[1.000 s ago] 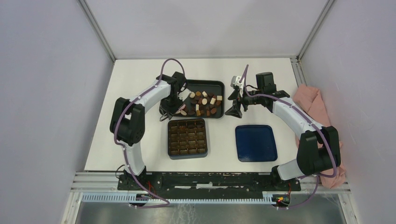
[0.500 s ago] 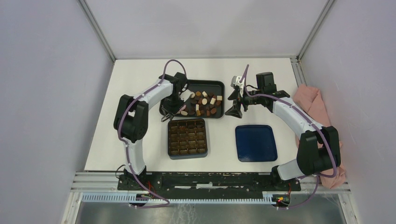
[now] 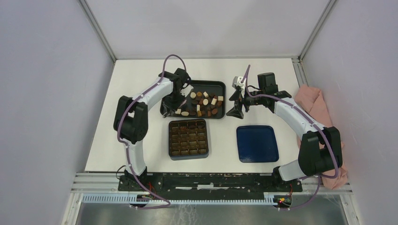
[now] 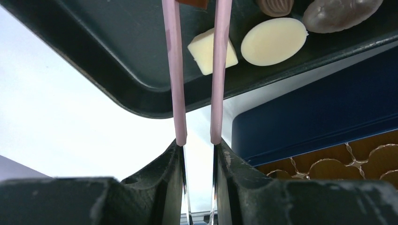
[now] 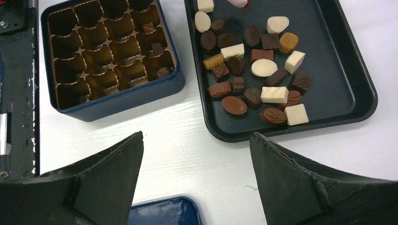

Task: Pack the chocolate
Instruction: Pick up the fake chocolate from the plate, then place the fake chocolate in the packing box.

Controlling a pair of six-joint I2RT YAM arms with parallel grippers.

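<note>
The left gripper (image 4: 199,146) is clamping the pink tweezers (image 4: 174,70) over the black tray (image 4: 117,70), where the chocolate (image 4: 274,41) is lying just beside their arms, while the right gripper (image 5: 196,138) is hovering nearby, jaws wide apart.

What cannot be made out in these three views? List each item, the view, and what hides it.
- Tweezers tips: left wrist view, cut off by the top edge; whether they grip the brown chocolate there is unclear.
- Same tips: top view, too small.
- Lid: right wrist view, cut off by the bottom edge and partly hidden by the left pincer.
- Box contents: left wrist view, mostly cut off by the right edge.
</note>
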